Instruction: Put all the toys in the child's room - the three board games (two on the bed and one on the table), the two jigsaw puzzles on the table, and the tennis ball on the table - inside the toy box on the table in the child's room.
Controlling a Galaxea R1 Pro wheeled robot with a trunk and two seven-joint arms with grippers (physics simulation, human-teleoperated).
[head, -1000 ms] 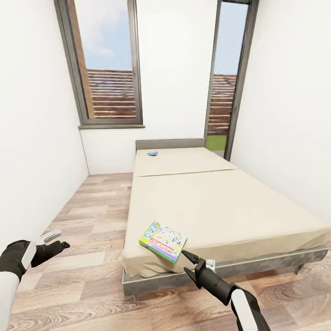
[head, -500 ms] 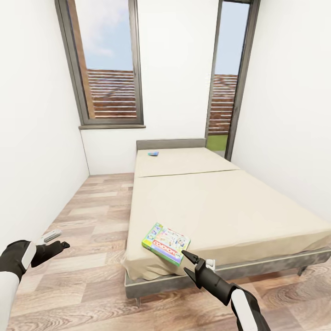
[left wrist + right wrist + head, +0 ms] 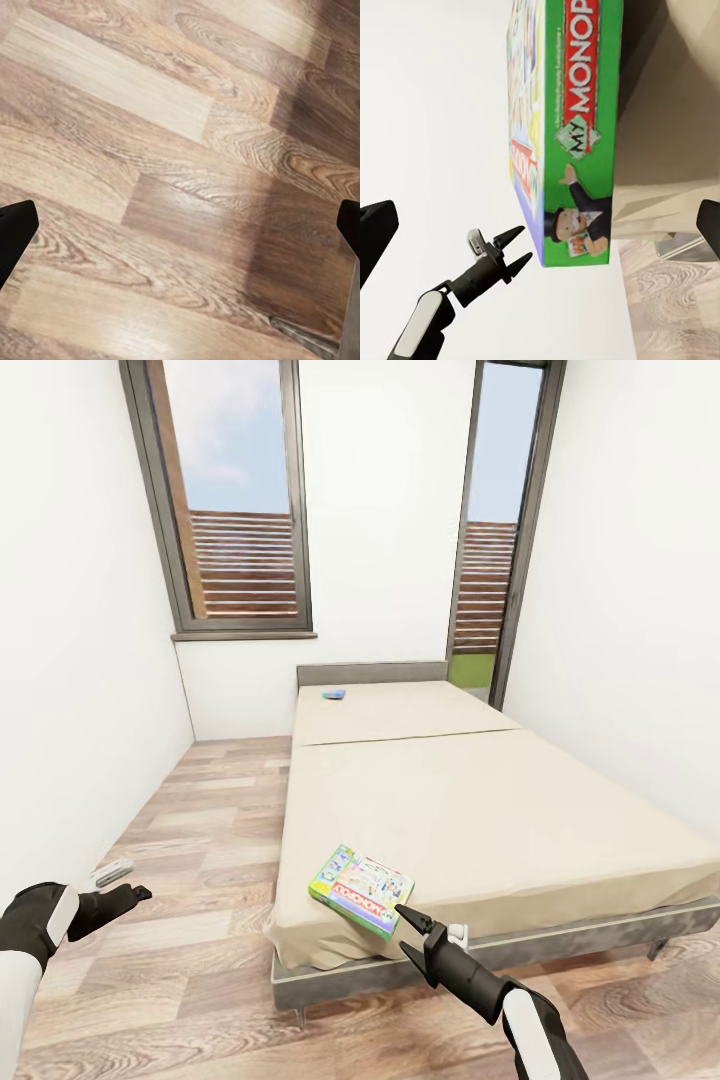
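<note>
Compared with a second ago, whole head view shifted slightly, with bed and game drawn a little to the right in the frame; arms at the same places in the picture, little changed in the last half second. Head view: cream bed (image 3: 480,800) filling the centre and right, a green-edged board game (image 3: 361,890) lying flat near its lower left corner, a small blue board game (image 3: 333,694) far up by the headboard. Right gripper (image 3: 403,929) at lower centre, just below and right of the green-edged game, fingers parted, holding nothing. Left gripper (image 3: 125,880) at lower left over the wood floor (image 3: 200,840), well apart from the bed, fingers spread. Left wrist view: wood planks, black fingertips (image 3: 15,232) at both frame edges, wide apart, a grey bit at lower right. Right wrist view: green-edged game (image 3: 577,135) seen edge-on at upper centre, lettered "MY MONOP", bed cloth beside it, dark fingertips (image 3: 373,232) at both edges, left gripper (image 3: 514,251) small at lower left.
</note>
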